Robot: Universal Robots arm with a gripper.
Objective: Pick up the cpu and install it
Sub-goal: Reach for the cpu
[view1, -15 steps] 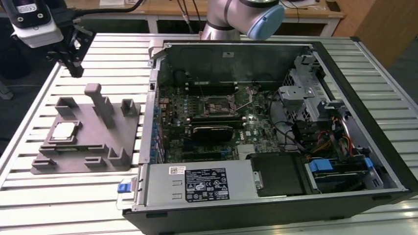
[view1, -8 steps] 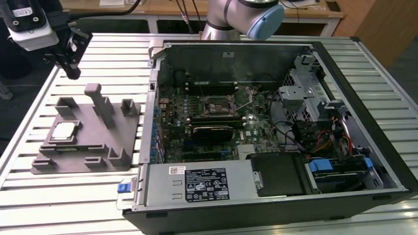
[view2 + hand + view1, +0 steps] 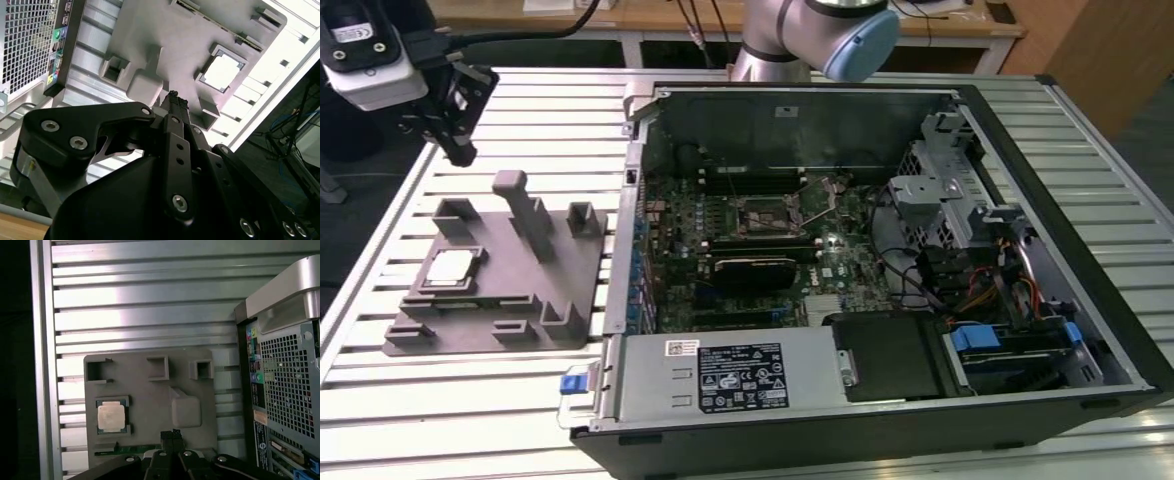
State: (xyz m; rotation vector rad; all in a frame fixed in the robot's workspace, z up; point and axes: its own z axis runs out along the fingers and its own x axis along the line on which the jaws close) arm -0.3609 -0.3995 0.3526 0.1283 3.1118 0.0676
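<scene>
One cpu in grey fixture, posts beside

One cpu, one fixture, one computer, perhaps one memory stick.

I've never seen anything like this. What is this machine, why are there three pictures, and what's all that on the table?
It is a robot arm with jaws at its end for gripping small parts. One picture comes from a camera off the arm that sees the whole scene; the other two come from cameras riding near the arm's wrist, looking past the jaws. On the slatted metal table lies a grey holder tray, and in one of its pockets sits the cpu, a small shiny square chip. Beside the tray stands an open computer case; on its motherboard is the square socket. The jaws are closed, hold nothing and hang over the tray, apart from the chip, which is not yet picked up.
</scene>
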